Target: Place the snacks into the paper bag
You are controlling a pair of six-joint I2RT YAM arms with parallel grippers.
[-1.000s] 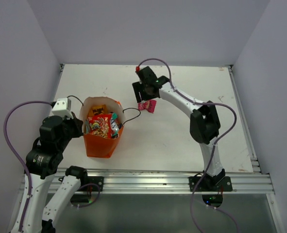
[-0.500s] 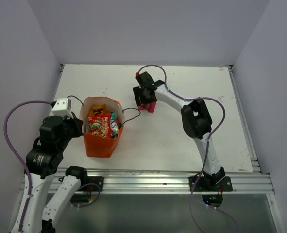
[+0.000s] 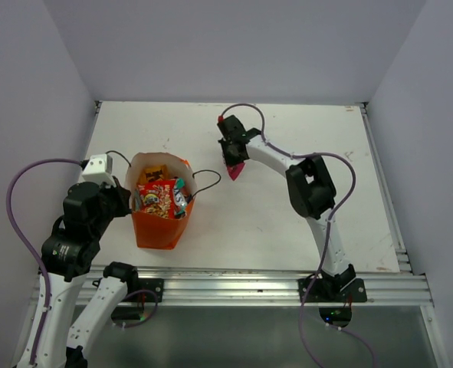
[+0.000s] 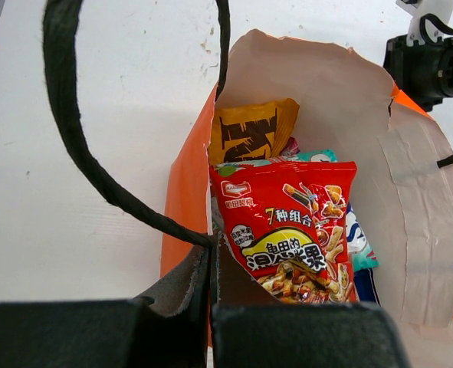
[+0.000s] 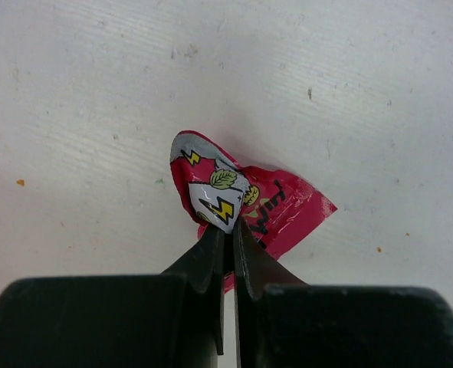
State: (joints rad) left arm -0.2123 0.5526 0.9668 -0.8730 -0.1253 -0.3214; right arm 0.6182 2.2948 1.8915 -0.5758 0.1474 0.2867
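**Small pink packet gripped, lift to the bag next**

From above: right jaws closed on a small pink packet [image 3: 234,170] lying on the desk [image 3: 303,222] about mid-width, toward the far edge. Well apart from the orange paper bag [image 3: 159,226], which stands upright nearer the left near corner, already stuffed. No other loose packet in sight, so probably the final pick.

From the left wrist: left jaws shut on the bag's near rim, holding the mouth open. Inside, a red snack packet [image 4: 295,230] printed with "7" and Chinese characters. Behind it, an orange-yellow packet [image 4: 249,130] with dark lettering too creased to read. Slivers of teal [image 4: 318,156] and blue-white [image 4: 360,239] alongside. A dark cord handle [image 4: 77,138] looping across.

From the right wrist: jaws nipping a raised fold of the pink packet, its base apparently touching the desk. Yellow lightning bolts, a green leaf, and partial dark script, perhaps "Win". Next, by judgement: lift clear, carry left over the open mouth, release above the red packet. Thin hold on glossy film, so some risk of slipping.
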